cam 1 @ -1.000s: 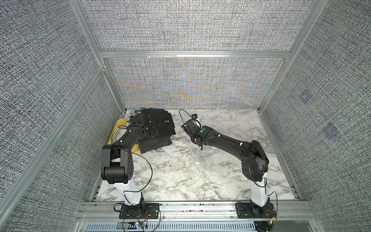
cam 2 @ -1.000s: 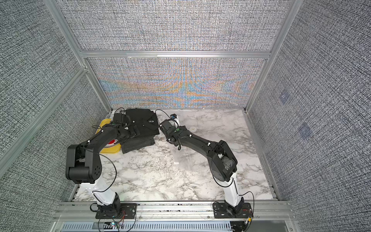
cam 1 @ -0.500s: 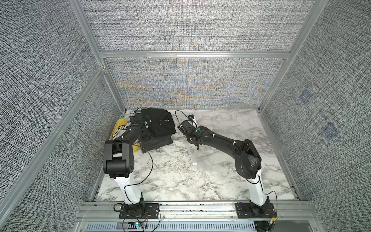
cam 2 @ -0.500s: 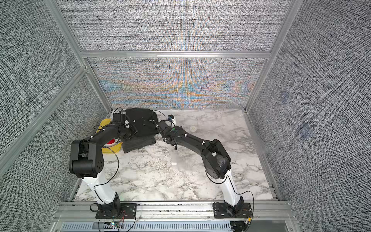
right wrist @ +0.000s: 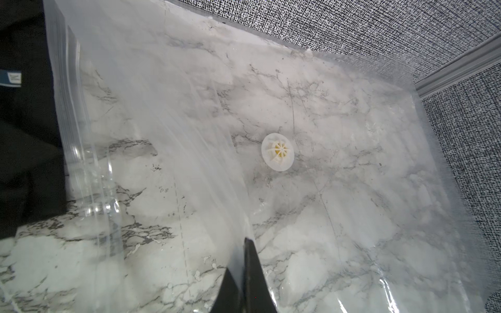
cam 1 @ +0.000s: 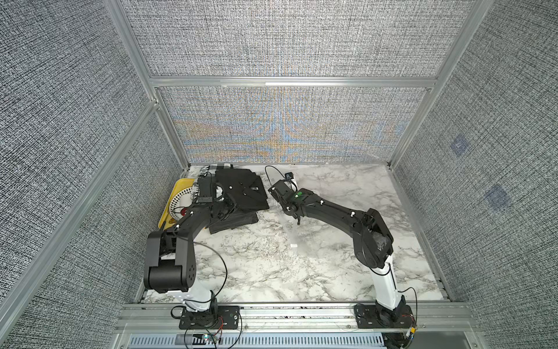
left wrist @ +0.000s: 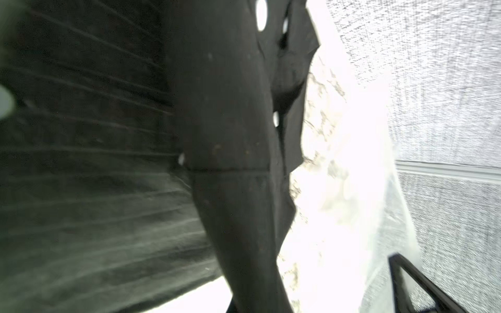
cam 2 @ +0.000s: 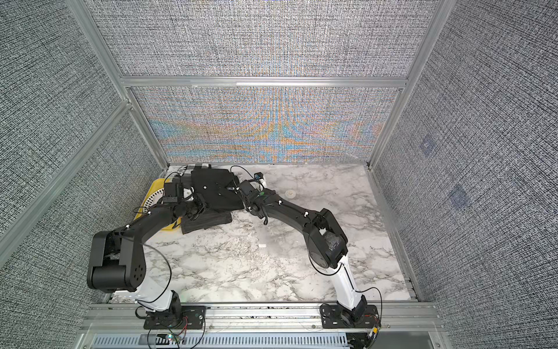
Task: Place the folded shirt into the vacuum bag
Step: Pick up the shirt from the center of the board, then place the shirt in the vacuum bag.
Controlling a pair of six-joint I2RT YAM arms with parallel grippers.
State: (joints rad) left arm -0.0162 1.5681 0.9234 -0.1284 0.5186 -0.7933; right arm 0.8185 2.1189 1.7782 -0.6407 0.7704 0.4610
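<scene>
The folded shirt [cam 1: 241,193] [cam 2: 216,193] is black and lies at the back left, its near edge raised off a darker ribbed garment. My left gripper [cam 1: 228,207] is shut on that edge. In the left wrist view the shirt [left wrist: 230,135] fills the middle and hides the fingers. The vacuum bag [cam 1: 332,181] [right wrist: 339,216] lies see-through on the marble to the shirt's right, with its round white valve [cam 2: 290,192] [right wrist: 277,151] and small white clip [cam 1: 292,245]. My right gripper [cam 1: 290,208] [right wrist: 240,257] is shut on the bag's upper film near the mouth, holding it up.
Under the shirt lies a ribbed dark garment [cam 1: 232,222] [left wrist: 81,162]. A yellow tray [cam 1: 178,187] with a white slotted disc stands against the left wall. A striped item [cam 1: 208,167] lies at the back wall. Fabric walls and aluminium posts close in three sides.
My left gripper has closed from wide open onto the shirt's edge after reaching in toward it. The right gripper has stayed shut on the bag film while its arm shifted slightly.
</scene>
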